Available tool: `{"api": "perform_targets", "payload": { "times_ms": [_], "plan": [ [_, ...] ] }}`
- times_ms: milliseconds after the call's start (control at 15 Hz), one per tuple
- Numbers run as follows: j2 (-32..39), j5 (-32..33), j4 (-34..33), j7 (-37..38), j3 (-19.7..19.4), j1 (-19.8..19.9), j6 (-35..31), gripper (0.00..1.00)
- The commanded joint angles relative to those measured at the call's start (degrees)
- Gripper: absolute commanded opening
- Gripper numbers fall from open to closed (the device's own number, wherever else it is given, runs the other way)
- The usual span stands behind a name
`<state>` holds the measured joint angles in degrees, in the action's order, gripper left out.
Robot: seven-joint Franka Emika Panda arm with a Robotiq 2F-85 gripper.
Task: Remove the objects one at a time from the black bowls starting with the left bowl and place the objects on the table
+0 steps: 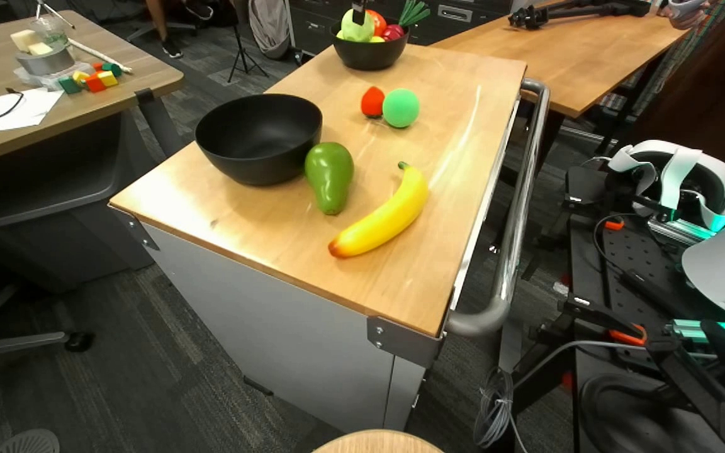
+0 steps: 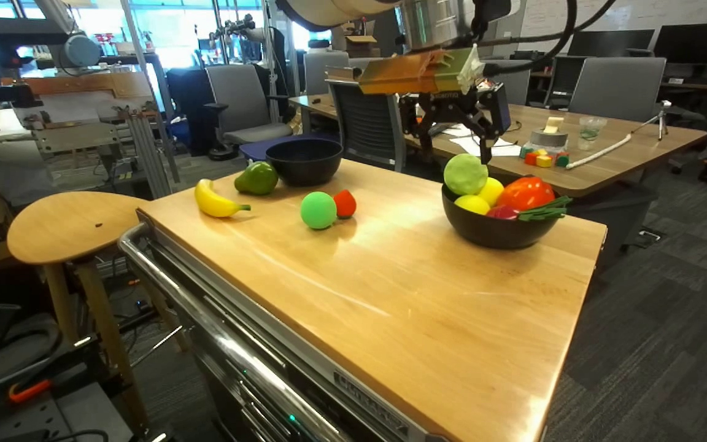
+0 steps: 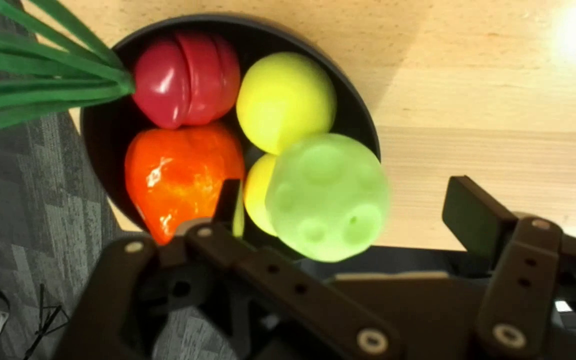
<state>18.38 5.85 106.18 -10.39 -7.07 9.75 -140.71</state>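
A black bowl [image 2: 498,233] holds a light green dimpled ball [image 3: 328,197], two yellow balls [image 3: 286,100], a shiny orange-red piece [image 3: 183,170] and a dark red onion-like piece [image 3: 188,80] with green stalks. My gripper [image 3: 349,205] is open above this bowl. In the wrist view the light green ball lies between the fingers, nearer the left one, with a gap to the right one. A second black bowl [image 1: 262,167] shows no contents. Beside it on the table lie an avocado [image 1: 330,176], a banana [image 1: 387,217], a bright green ball [image 1: 401,107] and a red piece [image 1: 372,102].
The wooden cart top [image 2: 402,282] has a metal handle rail [image 2: 224,325] along one side. A round stool [image 2: 77,224] stands at its end. A desk [image 2: 636,144] with coloured blocks [image 2: 537,158] and a tape roll is behind the filled bowl.
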Motion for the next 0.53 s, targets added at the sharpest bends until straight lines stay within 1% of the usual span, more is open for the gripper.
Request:
{"api": "perform_targets", "payload": {
  "times_ms": [0, 467],
  "plan": [
    [2.85, 0.79, -1.71, 1.13, -0.45, -0.15, -0.05, 1.00],
    [4.00, -0.09, -2.49, 1.67, -0.55, 0.44, -1.24, 1.00]
  ]
}}
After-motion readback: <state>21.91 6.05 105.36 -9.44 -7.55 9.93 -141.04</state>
